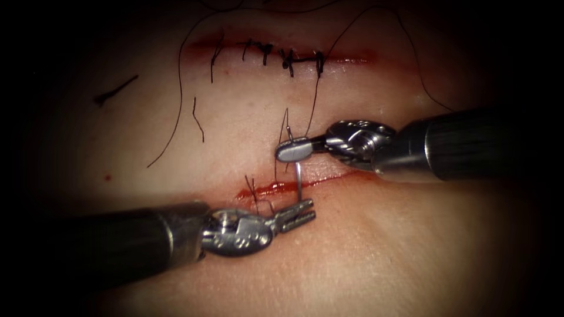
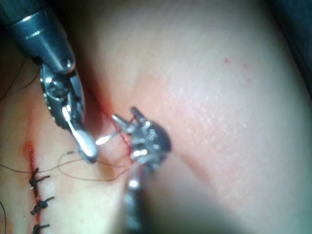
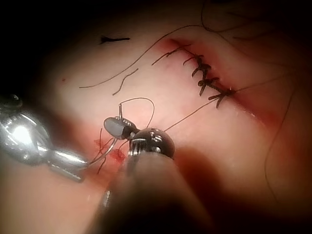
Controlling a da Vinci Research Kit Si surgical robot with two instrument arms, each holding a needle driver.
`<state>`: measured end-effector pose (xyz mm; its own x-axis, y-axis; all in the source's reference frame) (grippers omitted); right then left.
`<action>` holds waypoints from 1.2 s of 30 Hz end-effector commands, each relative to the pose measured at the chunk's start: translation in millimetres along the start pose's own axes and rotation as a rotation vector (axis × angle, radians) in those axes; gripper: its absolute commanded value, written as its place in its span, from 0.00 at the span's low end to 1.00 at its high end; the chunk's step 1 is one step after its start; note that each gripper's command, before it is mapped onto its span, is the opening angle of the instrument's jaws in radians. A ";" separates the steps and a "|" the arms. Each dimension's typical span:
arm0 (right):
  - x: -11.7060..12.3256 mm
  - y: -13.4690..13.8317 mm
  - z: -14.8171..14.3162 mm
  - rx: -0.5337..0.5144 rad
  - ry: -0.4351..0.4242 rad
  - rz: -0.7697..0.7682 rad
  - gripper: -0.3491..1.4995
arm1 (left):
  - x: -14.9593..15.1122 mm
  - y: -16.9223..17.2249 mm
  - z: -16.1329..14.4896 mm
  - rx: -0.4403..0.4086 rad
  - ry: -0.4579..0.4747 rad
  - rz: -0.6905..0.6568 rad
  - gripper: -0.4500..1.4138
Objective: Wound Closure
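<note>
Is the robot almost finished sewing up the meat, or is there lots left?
Partly done. The upper cut already carries a row of dark stitches. The lower cut is open and red, with only short thread ends. In hand: the needle stands across the lower cut, between the right tool above and the left tool below; the left tool's jaws sit at its lower end. The lower cut remains.

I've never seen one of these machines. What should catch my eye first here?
The curved needle, between two metal tools over the lower cut in the tissue: the right tool grips its upper end, the left tool's jaws are open at its lower. Above lies a second cut, closed with dark stitches.
</note>
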<state>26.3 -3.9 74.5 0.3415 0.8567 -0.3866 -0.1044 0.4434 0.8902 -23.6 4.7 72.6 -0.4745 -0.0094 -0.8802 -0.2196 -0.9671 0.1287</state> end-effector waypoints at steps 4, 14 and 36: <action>0.0 1.4 0.5 0.001 0.036 -0.086 0.00 | -0.5 0.6 -0.2 -0.028 0.028 -0.056 0.61; -0.1 2.9 0.4 -0.015 0.058 -0.357 0.00 | -3.4 0.4 -2.2 -0.094 0.013 -0.124 0.38; 0.4 1.6 1.4 0.008 0.081 -0.768 0.00 | -12.5 -0.2 1.7 -0.287 -0.043 -0.472 0.00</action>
<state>27.0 -2.8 75.5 0.2455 0.3187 -0.9155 0.1400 0.9229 0.3588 -18.5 5.7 83.8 -0.4237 0.4458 -0.7885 -0.1779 -0.8945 -0.4102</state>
